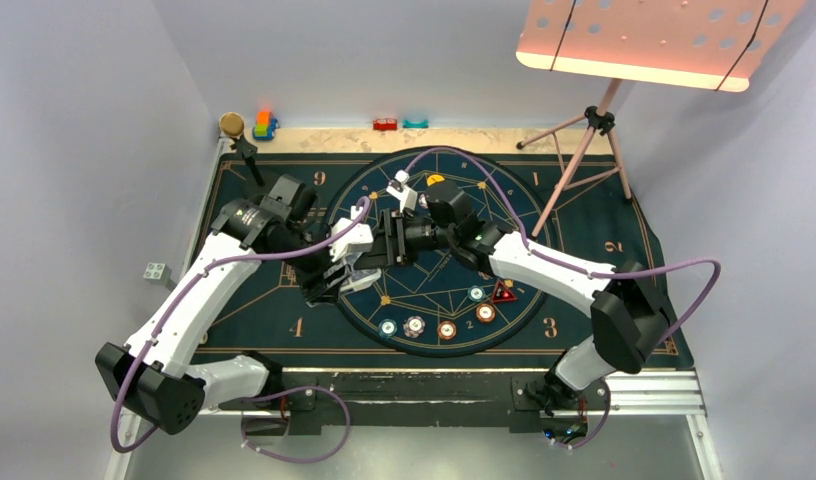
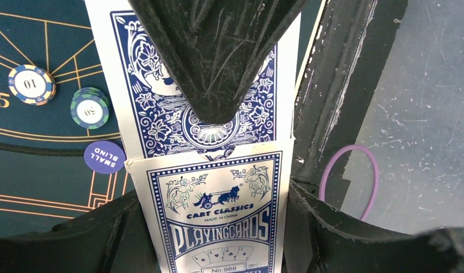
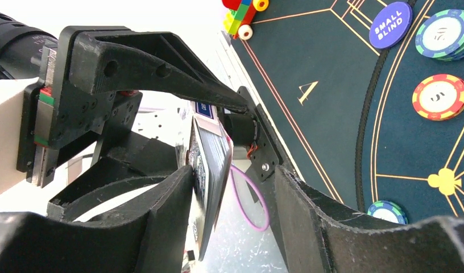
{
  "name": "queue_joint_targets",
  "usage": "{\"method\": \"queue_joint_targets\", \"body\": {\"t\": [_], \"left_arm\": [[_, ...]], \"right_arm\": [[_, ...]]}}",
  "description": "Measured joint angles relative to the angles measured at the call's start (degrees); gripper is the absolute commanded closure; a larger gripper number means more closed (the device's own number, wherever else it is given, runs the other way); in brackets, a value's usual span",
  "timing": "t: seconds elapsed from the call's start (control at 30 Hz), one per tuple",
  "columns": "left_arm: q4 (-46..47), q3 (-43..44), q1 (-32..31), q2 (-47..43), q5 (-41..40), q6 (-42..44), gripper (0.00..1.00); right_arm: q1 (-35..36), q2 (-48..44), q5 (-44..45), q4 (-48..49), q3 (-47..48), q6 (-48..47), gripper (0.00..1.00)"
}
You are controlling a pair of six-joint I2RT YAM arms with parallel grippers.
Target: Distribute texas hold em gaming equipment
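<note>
The left end effector point(image 1: 346, 268) is up over the middle of the dark mat point(image 1: 254, 310) that lies on the bench point(image 1: 314, 137). It is closed tight on a card box point(image 2: 215, 216), with one finger on each side. The box says "Playing Cards" and its flap is open. A card point(image 2: 153, 108) with a blue back and a white edge sticks out of the open top.

The right end effector point(image 1: 382, 245) points in from the right and meets the left one over the big circle on the mat. One of its fingers point(image 2: 218, 57) lies across the blue back of the card. In the right wrist view the box and card are seen from the edge, standing between its two fingers. One finger point(image 3: 167, 205) is right up against them. The other finger point(image 3: 309, 210) is apart from them, with a gap you can see through. So this end effector is partly open and is not pinching the card.

The chips point(image 1: 414, 325) lie flat on the mat in a curved row, on the near side of the circle. A red triangle point(image 1: 503, 292) lies just right of that row. A purple disc point(image 2: 104, 157) that says "Small Blind" lies on the mat near a green chip point(image 2: 89, 107), and a blue and yellow chip point(image 2: 30, 84) is close by.

Toy blocks point(image 1: 265, 125) sit at the far left of the bench, well apart from the cards.
</note>
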Motion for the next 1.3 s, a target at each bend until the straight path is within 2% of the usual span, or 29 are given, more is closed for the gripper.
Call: {"method": "queue_joint_targets", "body": {"t": [0.5,0.67,0.8,1.1,1.3], "left_arm": [[-0.8,0.0,0.0,0.0,1.5,0.1,0.72],[-0.8,0.0,0.0,0.0,2.0,0.0,0.72],[-0.5,0.0,0.0,-0.1,3.1,-0.2,0.72],[1.8,0.0,0.0,0.0,3.1,-1.7,0.71],[2.9,0.0,0.0,0.8,1.6,-2.1,0.69]], "right_arm": [[-2.7,-2.6,-0.2,-0.8,-1.9,-0.3,0.48],[-2.9,-2.6,0.0,-1.0,-1.9,-0.7,0.25],[-2.8,-2.6,0.3,-1.4,-1.9,-0.8,0.20],[0.5,-0.7,-1.3,3.8,-1.9,3.0,0.27],[0.5,0.5,-2.4,8.5,-1.9,6.0,0.42]]}}
